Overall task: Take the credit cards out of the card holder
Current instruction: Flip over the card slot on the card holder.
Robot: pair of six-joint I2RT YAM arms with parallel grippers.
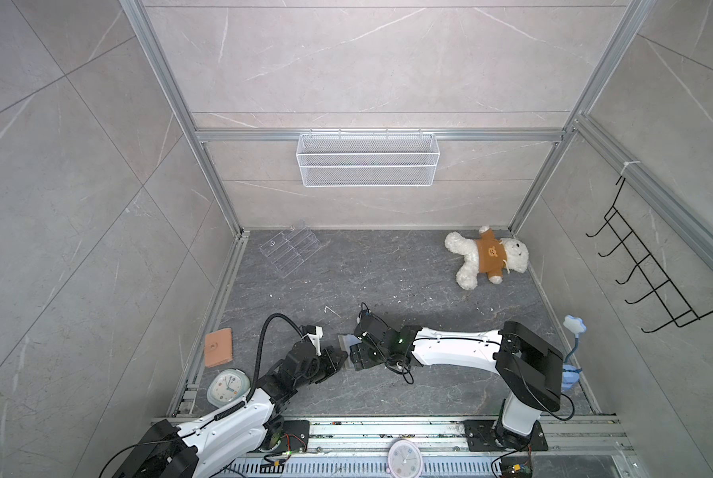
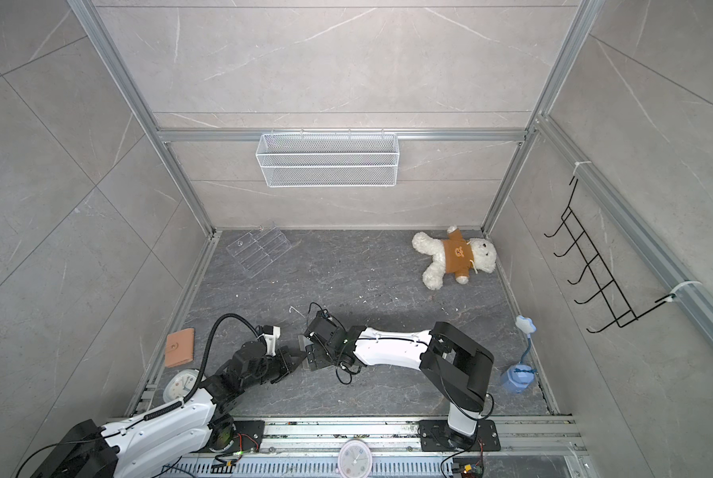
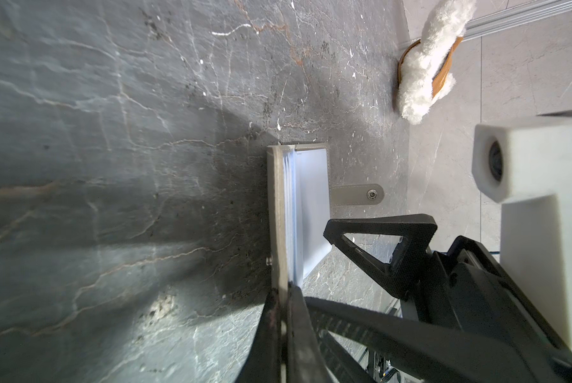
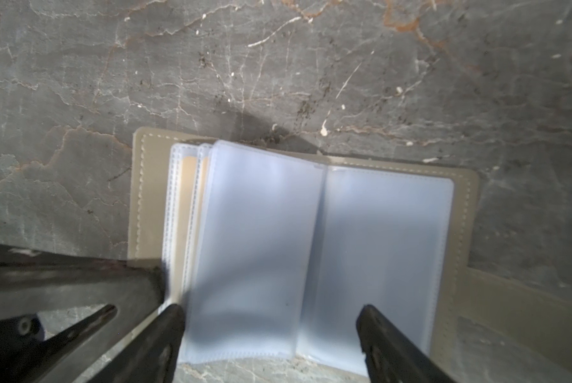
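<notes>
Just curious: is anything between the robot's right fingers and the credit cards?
Yes. The credit cards show only as orange edges tucked in sleeves of the card holder; a frosted sleeve page lies over them, below the open right fingers.

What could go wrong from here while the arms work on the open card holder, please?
1. The right gripper hangs open over blank clear sleeves. The credit cards show as orange behind them, so closing here would probably pinch plastic alone.
2. The left gripper is shut on only one edge of the card holder. Tugging a card may twist it free.
</notes>
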